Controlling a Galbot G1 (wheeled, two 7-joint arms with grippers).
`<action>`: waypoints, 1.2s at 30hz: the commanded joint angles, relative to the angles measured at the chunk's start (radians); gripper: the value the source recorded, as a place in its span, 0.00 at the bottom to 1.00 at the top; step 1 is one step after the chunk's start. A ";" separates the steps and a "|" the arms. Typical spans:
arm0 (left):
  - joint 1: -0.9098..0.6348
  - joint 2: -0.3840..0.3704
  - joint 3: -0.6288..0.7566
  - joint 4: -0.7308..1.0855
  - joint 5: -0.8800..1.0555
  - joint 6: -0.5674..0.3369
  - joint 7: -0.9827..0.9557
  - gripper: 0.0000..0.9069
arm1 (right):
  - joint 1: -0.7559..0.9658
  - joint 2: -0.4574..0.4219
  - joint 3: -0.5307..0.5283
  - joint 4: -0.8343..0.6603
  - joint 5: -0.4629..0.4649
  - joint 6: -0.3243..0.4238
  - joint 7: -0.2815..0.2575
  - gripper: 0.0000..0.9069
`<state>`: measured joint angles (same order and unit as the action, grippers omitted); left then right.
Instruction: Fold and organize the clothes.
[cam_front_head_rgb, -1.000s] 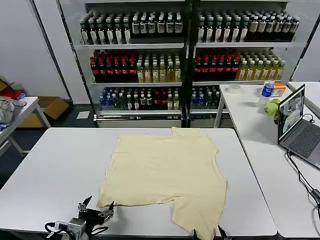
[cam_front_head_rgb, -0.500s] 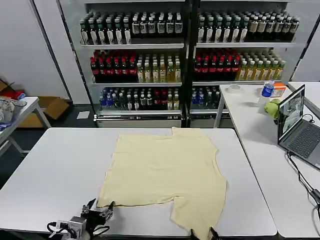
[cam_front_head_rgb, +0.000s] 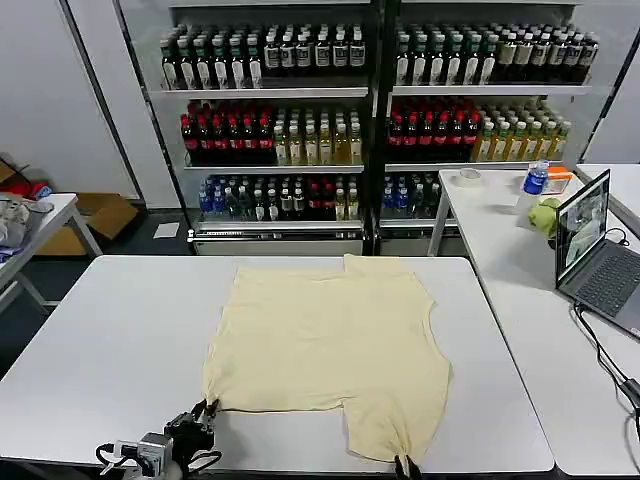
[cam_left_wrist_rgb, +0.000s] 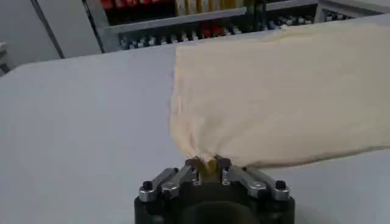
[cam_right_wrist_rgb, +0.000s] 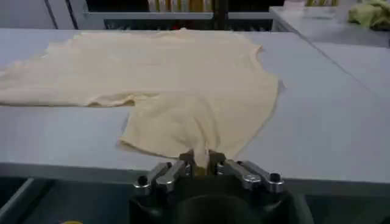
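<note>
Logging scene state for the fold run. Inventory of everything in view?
T-shirt: 1, pale cream-yellow, spread flat on the white table.
Bottle shelves: 2 units, dark, red and yellow-green bottles, behind table.
Side table: 1, white, robot's right.
Laptop: 1, grey, open, on side table.
Left gripper: 1, black, near table edge, shut on shirt's near-left corner.
Right gripper: 1, black, near table edge, shut on shirt's near-right edge.

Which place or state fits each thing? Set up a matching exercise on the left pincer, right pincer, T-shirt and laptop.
Things:
1. left pincer
2. right pincer
3. T-shirt
4. laptop

Places or states:
A. open on the side table
B. spread flat on the white table
C. shut on the shirt's near left corner
D. shut on the shirt's near right edge

Pairs: 1-C, 2-D, 3-B, 4-A
</note>
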<state>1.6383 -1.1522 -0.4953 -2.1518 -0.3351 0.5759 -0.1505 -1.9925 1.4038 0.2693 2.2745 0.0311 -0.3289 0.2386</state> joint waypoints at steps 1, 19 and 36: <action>0.007 0.001 -0.012 -0.057 -0.022 -0.019 0.000 0.01 | -0.031 -0.003 0.008 0.087 0.008 0.033 -0.004 0.00; 0.038 0.056 -0.112 -0.150 -0.096 -0.025 -0.006 0.01 | -0.033 -0.060 0.123 0.258 0.056 0.014 -0.019 0.00; -0.151 0.111 -0.037 0.028 -0.119 -0.071 0.013 0.01 | 0.377 -0.249 0.206 0.092 0.263 -0.085 -0.032 0.00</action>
<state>1.5962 -1.0675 -0.5575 -2.2068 -0.4423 0.5171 -0.1434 -1.8099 1.2447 0.4434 2.4315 0.2165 -0.3748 0.2073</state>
